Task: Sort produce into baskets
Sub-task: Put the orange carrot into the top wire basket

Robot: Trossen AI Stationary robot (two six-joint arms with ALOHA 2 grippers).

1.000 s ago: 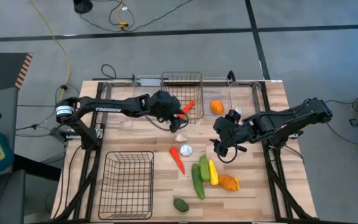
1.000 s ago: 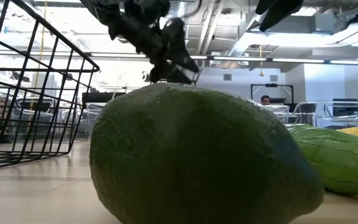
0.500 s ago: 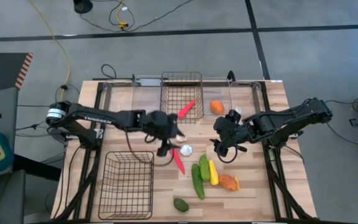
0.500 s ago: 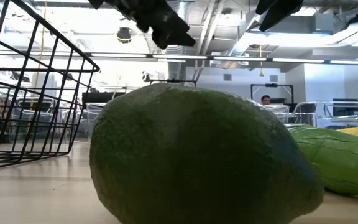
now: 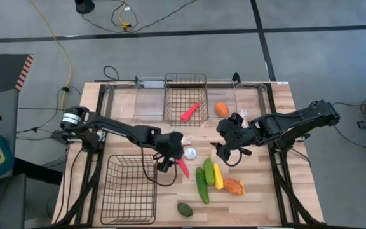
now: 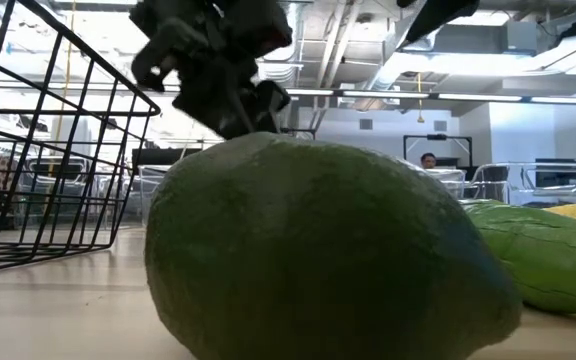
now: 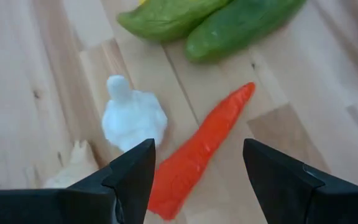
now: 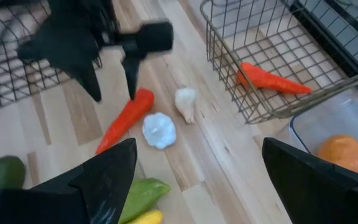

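A red-orange carrot [image 5: 182,166] lies flat on the table beside a white garlic [image 5: 190,153]. My left gripper [image 5: 173,159] hangs open just over the carrot's thick end, one finger on either side [image 7: 197,152], touching nothing. A second garlic [image 7: 73,167] lies close by. Another carrot [image 5: 190,112] lies in the far wire basket [image 5: 185,79], and an orange fruit [image 5: 222,109] sits in a clear bin. My right gripper [image 5: 220,149] waits open above the table, right of the garlic. An avocado [image 6: 318,260] fills the low view.
Two green cucumbers [image 5: 204,179], a yellow squash [image 5: 218,177] and an orange fruit [image 5: 234,186] lie together right of the carrot. The avocado [image 5: 185,209] sits by the near edge. A larger wire basket [image 5: 130,189] stands at the near left.
My left gripper has moved from the far wire basket toward the near edge and downward, rolling its wrist, and now hangs over the carrot on the table. The carrot it was beside stays in the far basket. My right arm has kept still.
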